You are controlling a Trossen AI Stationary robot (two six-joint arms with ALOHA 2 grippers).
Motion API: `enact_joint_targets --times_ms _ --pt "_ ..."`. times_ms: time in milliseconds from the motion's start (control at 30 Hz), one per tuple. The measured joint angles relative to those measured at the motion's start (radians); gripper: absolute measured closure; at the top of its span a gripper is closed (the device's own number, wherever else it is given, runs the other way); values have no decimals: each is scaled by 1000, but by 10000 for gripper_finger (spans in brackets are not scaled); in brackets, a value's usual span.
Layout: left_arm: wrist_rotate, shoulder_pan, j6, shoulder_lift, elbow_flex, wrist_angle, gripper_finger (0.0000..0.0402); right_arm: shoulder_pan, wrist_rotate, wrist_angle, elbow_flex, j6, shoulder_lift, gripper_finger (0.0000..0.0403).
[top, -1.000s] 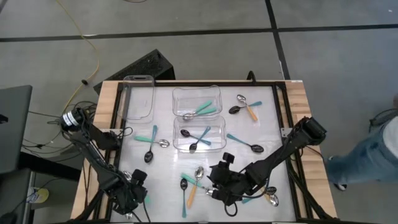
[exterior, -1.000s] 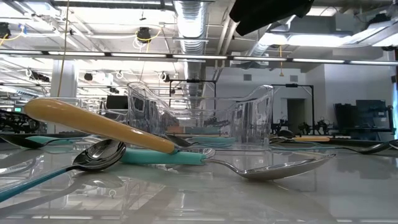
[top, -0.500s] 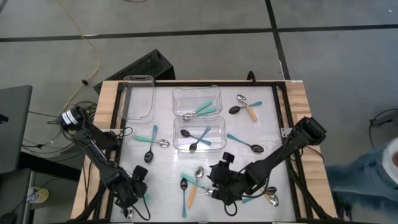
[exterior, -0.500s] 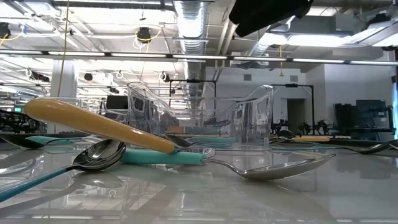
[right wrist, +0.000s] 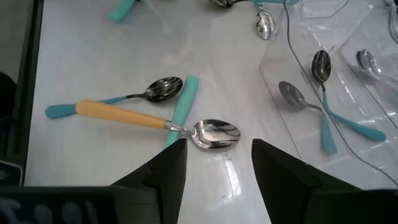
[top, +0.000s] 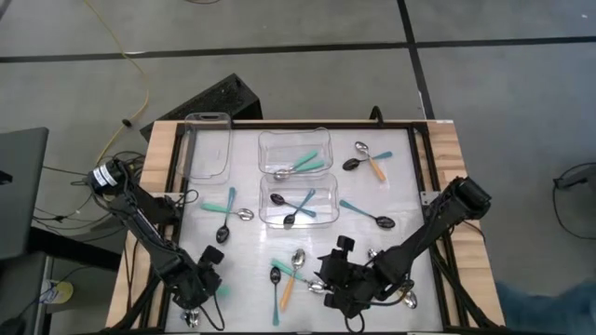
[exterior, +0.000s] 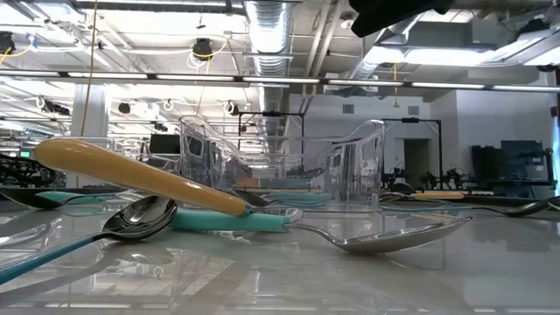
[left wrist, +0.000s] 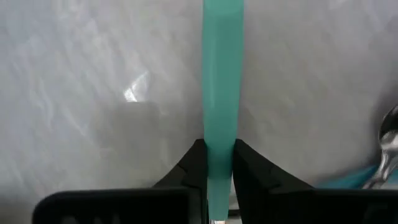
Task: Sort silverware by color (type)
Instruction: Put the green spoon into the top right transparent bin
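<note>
Near the table's front left, my left gripper [top: 199, 285] [left wrist: 217, 152] is shut on the teal handle of one spoon [top: 220, 290]; that spoon's bowl is out of view. My right gripper [top: 340, 279] [right wrist: 217, 163] hangs open above the front middle. Just beyond its fingers an orange-handled spoon [right wrist: 124, 115] [exterior: 140, 179] with a silver bowl [right wrist: 214, 134] lies across one teal-handled spoon, with another beside it. More silverware lies scattered on the table. Teal-handled spoons lie inside two clear tubs [top: 294, 154] [top: 298, 200]. My left gripper pinches the teal handle [left wrist: 219, 124] between its two fingertips, coming from above and pointing down. The fingers lie across the handle, one on each long side. The handle runs on away from the fingers, close over the white table top; whether it is lifted I cannot tell.
A third clear tub [top: 207, 144] stands at the far left. Loose spoons lie left of the tubs [top: 223, 209], at the far right [top: 368, 160], right of the tubs [top: 368, 214] and at the near right [top: 407, 300]. A dark frame [top: 424, 177] borders the white table top.
My left gripper has shut on the teal handle near the front left, staying nearly in place. My right gripper has shifted a little toward the table's near and right edges, still open.
</note>
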Motion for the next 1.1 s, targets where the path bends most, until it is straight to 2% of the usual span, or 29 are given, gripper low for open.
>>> enact_joint_targets --times_ms 233,400,500,600,700,800,867,967,1100 --pt "-47 83 132 -84 81 -87 343 -5 -44 -22 1 -13 -49 200" --pt "-151 180 246 -164 165 -83 358 -5 -42 -63 1 -108 -71 200" --pt "-203 299 359 -210 228 -73 369 -17 -49 -119 1 -136 -79 200" --pt "-216 469 486 -238 313 -56 369 -45 -62 -189 1 -125 -104 200" --pt "-154 672 615 -227 404 -17 369 -75 -71 -255 1 -121 -124 200" --pt "-16 885 712 -167 496 27 369 -99 -97 -330 1 -121 -132 200" --pt "81 1007 773 -94 562 40 369 -109 -103 -385 1 -118 -140 200" --pt "172 1153 826 51 681 25 369 -118 -114 -462 1 -116 -141 200" --pt "208 1276 857 255 865 -61 369 -132 -167 -536 0 -123 -146 200"
